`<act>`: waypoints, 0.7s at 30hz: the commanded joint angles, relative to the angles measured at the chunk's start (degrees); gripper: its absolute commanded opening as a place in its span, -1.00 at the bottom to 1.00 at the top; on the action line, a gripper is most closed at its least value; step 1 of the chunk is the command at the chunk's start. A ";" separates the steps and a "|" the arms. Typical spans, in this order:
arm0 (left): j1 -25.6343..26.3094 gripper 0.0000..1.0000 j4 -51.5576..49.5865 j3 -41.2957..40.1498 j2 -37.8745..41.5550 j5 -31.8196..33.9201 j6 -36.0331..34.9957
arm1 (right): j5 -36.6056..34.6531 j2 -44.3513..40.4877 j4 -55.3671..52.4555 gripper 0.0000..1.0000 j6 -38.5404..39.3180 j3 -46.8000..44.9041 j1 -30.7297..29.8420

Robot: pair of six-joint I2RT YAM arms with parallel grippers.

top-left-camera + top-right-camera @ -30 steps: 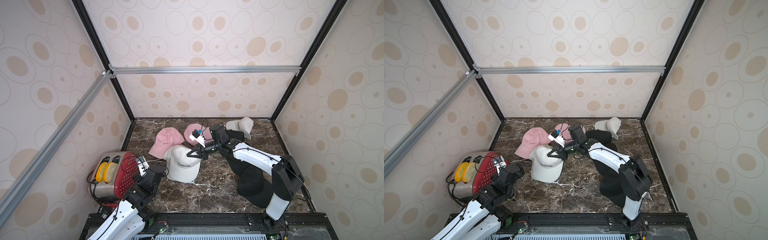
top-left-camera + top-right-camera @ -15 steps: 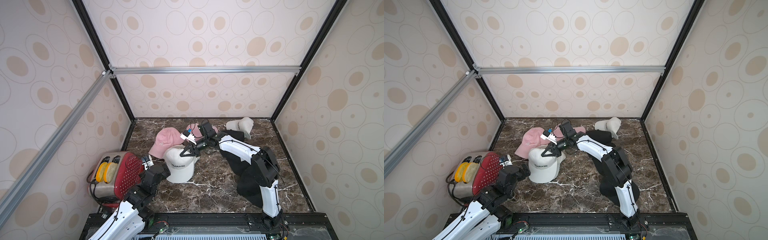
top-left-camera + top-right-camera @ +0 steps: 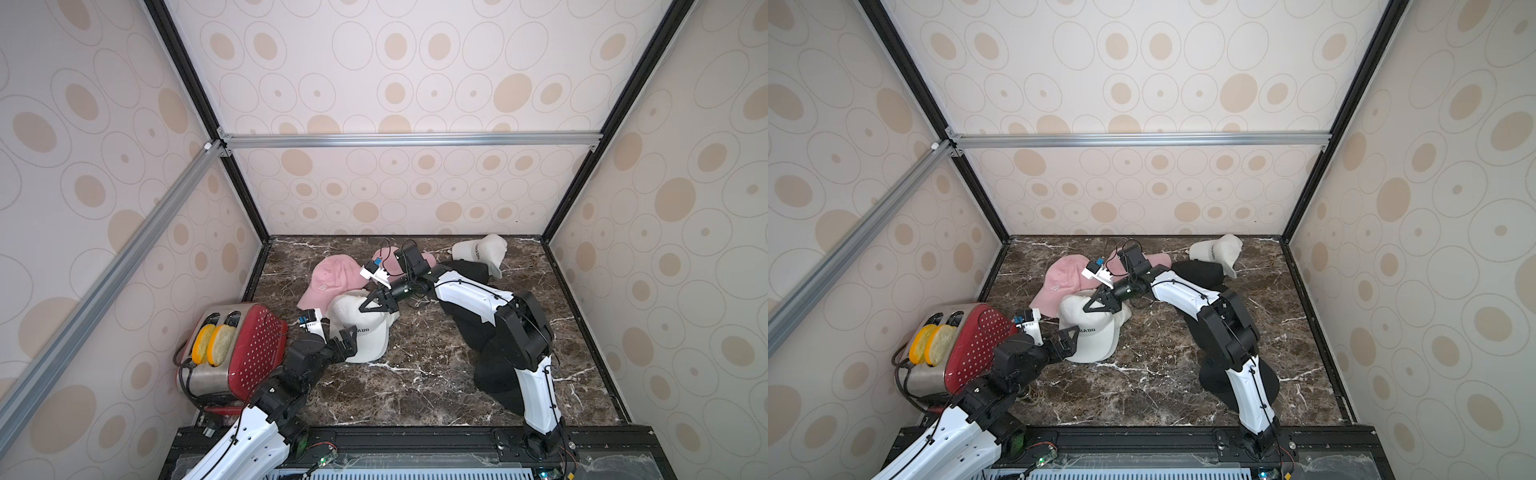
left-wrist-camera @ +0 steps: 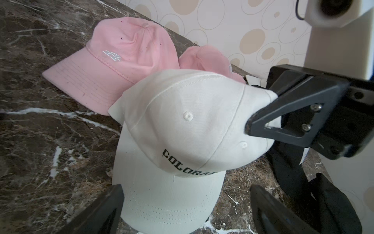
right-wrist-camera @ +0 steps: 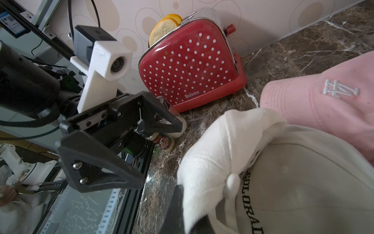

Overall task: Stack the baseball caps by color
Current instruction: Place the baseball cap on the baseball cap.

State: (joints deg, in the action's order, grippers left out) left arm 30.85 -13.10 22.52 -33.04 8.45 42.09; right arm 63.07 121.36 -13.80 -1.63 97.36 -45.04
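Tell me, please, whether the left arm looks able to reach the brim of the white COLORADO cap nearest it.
Probably yes: the left gripper is open, facing the white cap at its brim, nothing between; the right gripper pinches only its crown.

1. Bare desk (image 3: 419, 374) is lying open in front of the white cap (image 3: 365, 332), between the two arms.
2. The toaster (image 3: 237, 349) is crowding the left hand (image 3: 348, 336) on its left.
3. The right hand (image 3: 370, 303), pinching the cap's crown, is barring approach from behind.
4. A pink cap (image 3: 330, 278) is touching its far edge; black caps (image 3: 492, 370) are filling the right side.
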 commanded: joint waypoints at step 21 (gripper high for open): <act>-0.09 0.98 11.78 -1.14 -11.16 -13.55 -4.48 | 0.30 3.27 0.33 -0.84 -3.11 -0.38 2.89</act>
State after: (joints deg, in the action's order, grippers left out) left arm 30.85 -4.40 21.82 -42.30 -2.81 39.13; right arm 63.02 123.92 -13.76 -4.25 97.54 -42.06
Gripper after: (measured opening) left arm 0.991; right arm 0.078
